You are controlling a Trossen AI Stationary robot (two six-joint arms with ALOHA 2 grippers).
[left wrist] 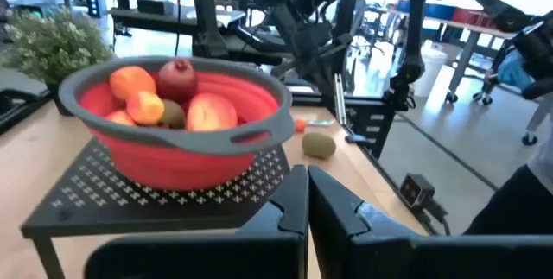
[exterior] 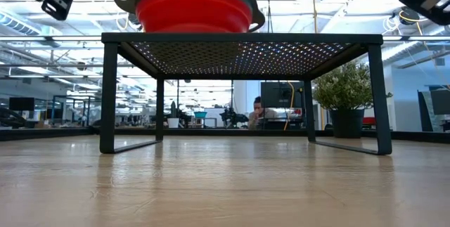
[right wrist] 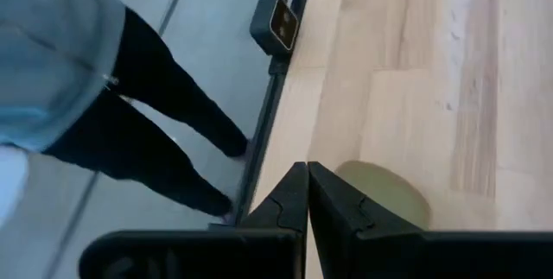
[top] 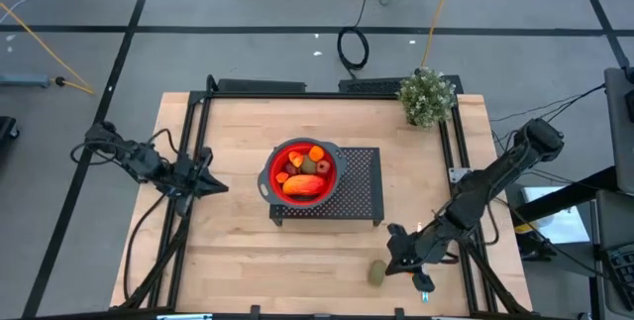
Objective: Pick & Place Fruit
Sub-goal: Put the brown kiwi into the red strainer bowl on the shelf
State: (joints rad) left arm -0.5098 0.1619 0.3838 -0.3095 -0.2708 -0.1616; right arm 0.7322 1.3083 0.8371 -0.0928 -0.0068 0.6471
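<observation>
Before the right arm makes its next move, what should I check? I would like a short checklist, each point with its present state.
1. Right gripper open for grasping: not ok, fingers shut.
2. Right gripper near the loose brownish-green fruit: ok, the fruit lies just beside the fingers on the table.
3. Fruit free, not held or blocked: ok, nothing else touches it.
4. Red bowl in place on the black perforated stand: ok.
5. Space in the bowl for one more piece: cannot tell, several pieces already lie in it.
6. Left gripper away from the bowl: ok, it waits, shut, at the table's left.
</observation>
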